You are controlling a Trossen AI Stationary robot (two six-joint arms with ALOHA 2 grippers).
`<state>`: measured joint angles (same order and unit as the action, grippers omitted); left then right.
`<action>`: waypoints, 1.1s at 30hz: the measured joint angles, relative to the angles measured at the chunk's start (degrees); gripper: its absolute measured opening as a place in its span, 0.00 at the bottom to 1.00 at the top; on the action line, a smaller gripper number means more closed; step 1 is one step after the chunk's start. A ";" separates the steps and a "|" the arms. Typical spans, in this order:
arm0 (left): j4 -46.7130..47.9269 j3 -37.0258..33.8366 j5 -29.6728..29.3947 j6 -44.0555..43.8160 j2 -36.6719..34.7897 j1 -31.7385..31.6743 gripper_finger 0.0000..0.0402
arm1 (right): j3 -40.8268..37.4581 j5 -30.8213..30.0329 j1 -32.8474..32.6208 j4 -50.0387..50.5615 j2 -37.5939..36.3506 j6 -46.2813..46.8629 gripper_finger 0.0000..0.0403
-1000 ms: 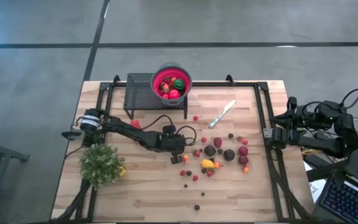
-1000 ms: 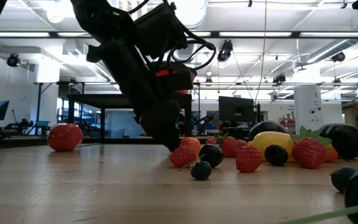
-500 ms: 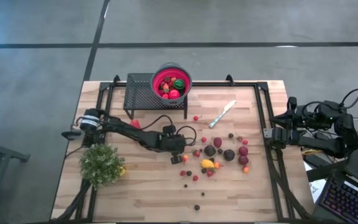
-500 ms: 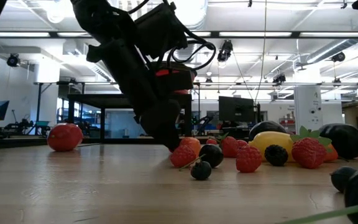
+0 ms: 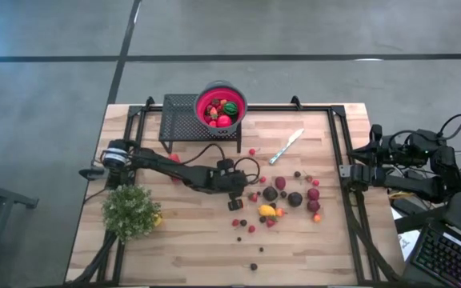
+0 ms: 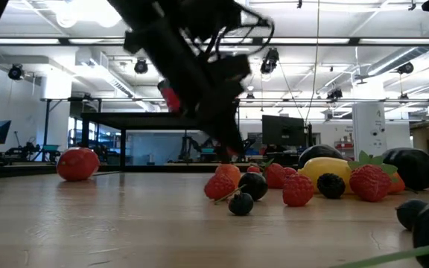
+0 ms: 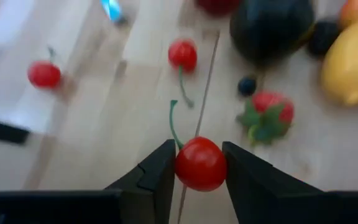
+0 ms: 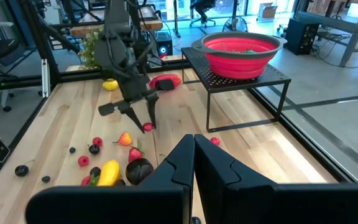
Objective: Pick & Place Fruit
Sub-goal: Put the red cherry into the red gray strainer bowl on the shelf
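Note:
Small toy fruit (image 5: 282, 198) in red, yellow, orange and dark maroon lies scattered on the wooden table right of centre. A red bowl (image 5: 221, 106) holding more fruit stands on a black mesh stand (image 5: 184, 122) at the far edge. My left gripper (image 5: 242, 192) hangs just left of the scatter, shut on a red cherry (image 7: 199, 165). My right gripper (image 5: 350, 170) waits shut at the table's right edge, away from the fruit. My left gripper pinches the round body of the cherry (image 7: 185, 167) between its two fingers (image 7: 157, 173), one on each side. The fingers slant down from the table's left. The cherry is lifted clear of the table, and its green stem (image 7: 173, 122) sticks out ahead of the fingers.
A silver knife (image 5: 286, 146) lies far of the scatter. A bushy green plant (image 5: 130, 210) stands at the near left with a yellow piece beside it. A larger red piece (image 8: 165, 81) lies beside the left arm. Loose berries (image 5: 253, 266) dot the near side.
My left gripper has risen from the tabletop and shifted a little toward the table's right edge, carrying the cherry up clear of the wood. The fruit on the table has stayed where it was.

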<state>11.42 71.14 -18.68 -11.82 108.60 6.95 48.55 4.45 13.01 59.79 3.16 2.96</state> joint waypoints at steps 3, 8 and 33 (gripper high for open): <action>3.54 4.43 -0.04 1.20 -1.00 -0.68 0.33 | -0.01 -0.01 -0.01 -0.01 -0.02 -0.05 0.02; 9.61 13.09 -0.25 4.10 -2.99 -2.53 0.29 | -0.02 0.00 -0.02 0.00 -0.02 0.00 0.02; 29.55 24.56 -1.00 10.89 -14.37 -26.82 0.34 | 0.00 -0.01 -0.01 -0.02 0.00 -0.06 0.02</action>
<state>40.97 95.70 -19.68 -0.93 94.24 -19.86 48.55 4.44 13.00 59.77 3.16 2.90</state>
